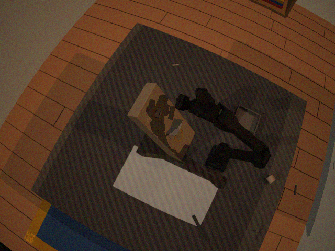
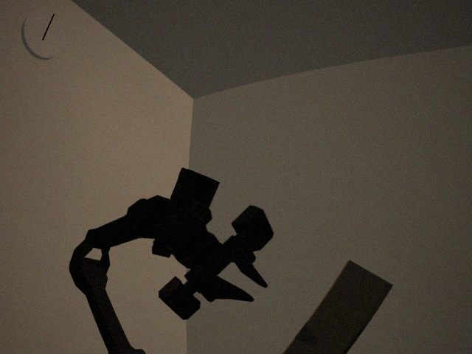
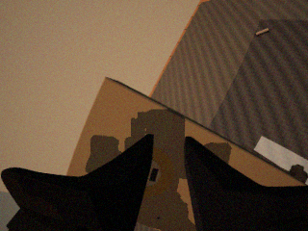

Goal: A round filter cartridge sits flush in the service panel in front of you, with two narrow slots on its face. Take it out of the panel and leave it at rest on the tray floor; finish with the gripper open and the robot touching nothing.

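The round filter cartridge [image 1: 158, 112] [image 3: 154, 174] sits in the tilted tan service panel [image 1: 186, 133] [image 2: 343, 304] [image 3: 96, 125], inside an orange ring. In the wrist view one dark slot shows; the left finger hides part of the face. The arm's shadow falls over it. My gripper [image 2: 259, 293] [image 3: 168, 141] is partly open, with a narrow gap and nothing between the fingers. It points toward the panel and stands off its face in the exterior view. Its fingertips cannot be made out in the top view. The tray [image 1: 245, 118] lies beyond the forearm, partly hidden by it.
A grey and white wedge-like shape [image 1: 175, 127] shows on the panel's lower face. A white sheet [image 1: 165, 186] lies below the panel, with a dark stick [image 1: 195, 220] at its edge. A small pale block [image 1: 270, 178] and a short pale stick [image 1: 175, 65] lie on the mat.
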You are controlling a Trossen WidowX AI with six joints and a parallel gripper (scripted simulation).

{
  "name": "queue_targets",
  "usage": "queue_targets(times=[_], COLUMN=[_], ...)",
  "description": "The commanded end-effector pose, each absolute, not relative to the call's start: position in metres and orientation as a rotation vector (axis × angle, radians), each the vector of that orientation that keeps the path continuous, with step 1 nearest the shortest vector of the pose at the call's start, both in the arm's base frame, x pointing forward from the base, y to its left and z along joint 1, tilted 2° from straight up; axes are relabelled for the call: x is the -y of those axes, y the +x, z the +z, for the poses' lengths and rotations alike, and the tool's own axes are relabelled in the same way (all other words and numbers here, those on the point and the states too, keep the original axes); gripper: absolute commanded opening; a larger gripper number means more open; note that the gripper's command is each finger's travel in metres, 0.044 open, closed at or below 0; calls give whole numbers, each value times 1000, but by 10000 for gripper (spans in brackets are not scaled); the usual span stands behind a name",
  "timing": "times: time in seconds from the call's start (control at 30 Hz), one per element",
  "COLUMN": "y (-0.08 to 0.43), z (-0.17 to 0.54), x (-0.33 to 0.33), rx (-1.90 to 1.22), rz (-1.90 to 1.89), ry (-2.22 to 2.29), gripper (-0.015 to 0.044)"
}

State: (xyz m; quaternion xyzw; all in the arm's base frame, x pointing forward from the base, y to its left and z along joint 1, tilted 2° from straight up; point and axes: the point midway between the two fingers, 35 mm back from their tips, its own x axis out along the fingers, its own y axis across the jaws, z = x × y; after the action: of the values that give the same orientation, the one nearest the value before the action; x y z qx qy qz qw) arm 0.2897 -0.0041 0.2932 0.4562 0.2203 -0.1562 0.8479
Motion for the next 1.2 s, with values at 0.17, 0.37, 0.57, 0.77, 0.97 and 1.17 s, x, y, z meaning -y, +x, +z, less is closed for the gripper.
queue_targets(times=[0.17,0.37,0.57,0.77,0.97,1.17], y=[285,285,290,298,306,314], z=[276,276,273,268,262,257], x=[-63,-63,-64,-66,-68,-69], rx=[-656,-656,-655,-655,-654,-654], rz=[-256,-256,-256,-255,-255,-254], ry=[1217,1217,1217,1218,1218,1218], gripper=[105,105,105,105,105,105])
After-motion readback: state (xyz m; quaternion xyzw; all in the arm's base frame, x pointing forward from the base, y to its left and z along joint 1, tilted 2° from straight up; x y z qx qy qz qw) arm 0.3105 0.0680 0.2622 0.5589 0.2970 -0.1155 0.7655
